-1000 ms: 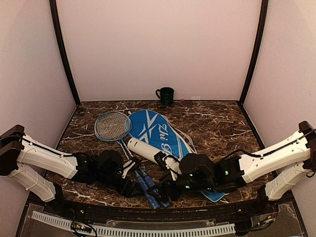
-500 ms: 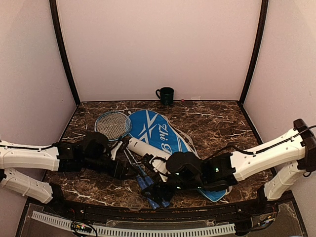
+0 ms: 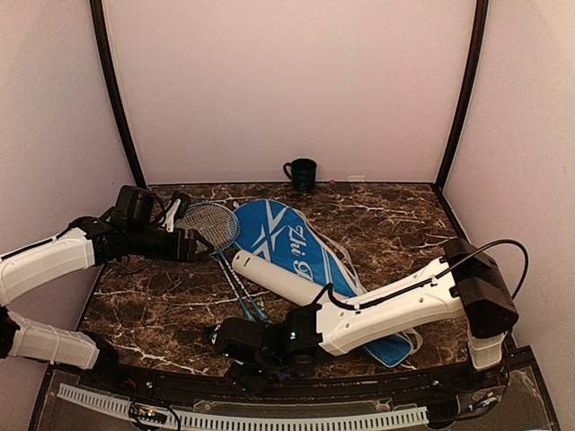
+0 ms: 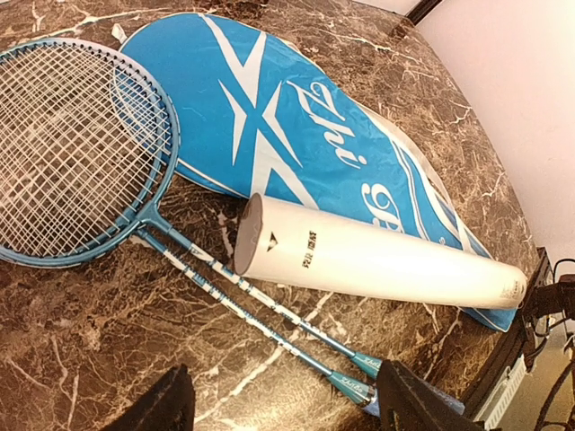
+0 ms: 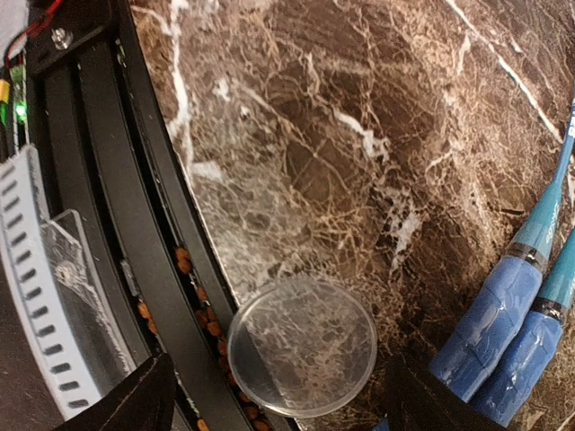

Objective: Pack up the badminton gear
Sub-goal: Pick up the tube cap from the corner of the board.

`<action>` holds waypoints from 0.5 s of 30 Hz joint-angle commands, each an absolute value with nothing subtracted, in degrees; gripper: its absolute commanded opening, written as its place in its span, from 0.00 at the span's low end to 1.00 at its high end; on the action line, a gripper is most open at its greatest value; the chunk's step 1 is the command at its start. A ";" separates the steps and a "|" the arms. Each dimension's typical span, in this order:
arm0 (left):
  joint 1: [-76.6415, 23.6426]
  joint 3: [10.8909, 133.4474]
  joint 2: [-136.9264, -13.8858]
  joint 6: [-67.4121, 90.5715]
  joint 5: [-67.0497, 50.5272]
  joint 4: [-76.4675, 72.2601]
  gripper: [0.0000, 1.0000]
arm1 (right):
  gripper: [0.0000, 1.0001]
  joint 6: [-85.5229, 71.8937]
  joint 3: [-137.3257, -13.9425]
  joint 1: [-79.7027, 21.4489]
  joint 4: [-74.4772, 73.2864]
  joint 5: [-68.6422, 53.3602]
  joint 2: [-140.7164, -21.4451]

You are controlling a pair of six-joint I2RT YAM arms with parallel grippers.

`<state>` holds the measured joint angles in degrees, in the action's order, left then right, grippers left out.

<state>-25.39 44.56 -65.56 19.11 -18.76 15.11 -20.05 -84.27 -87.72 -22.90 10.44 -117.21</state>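
Two rackets lie stacked, heads (image 3: 205,228) at the back left, also in the left wrist view (image 4: 72,153); their blue handles (image 5: 503,328) lie by the front edge. The white tube (image 3: 274,277) lies across the blue cover (image 3: 292,241), both clear in the left wrist view: tube (image 4: 377,260), cover (image 4: 296,135). A clear round lid (image 5: 301,346) lies at the table's front edge. My right gripper (image 5: 280,395) is open, low over the lid, jaws on either side. My left gripper (image 4: 283,409) is open and empty, raised at the left (image 3: 178,218). No shuttlecocks show.
A dark green mug (image 3: 301,172) stands at the back wall. A black rail (image 5: 108,224) and a white slotted strip (image 5: 27,296) run along the table's front edge, right beside the lid. My right arm (image 3: 395,301) stretches across the cover's near end.
My left arm has lifted off the racket handles and drawn back to the left, above the racket heads. My right arm has swept left along the front edge to over the clear lid.
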 commanded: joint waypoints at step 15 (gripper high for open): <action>-24.24 43.90 -65.08 15.27 -21.88 14.70 0.72 | 0.88 -13.70 -89.94 -85.60 -29.47 8.89 -122.26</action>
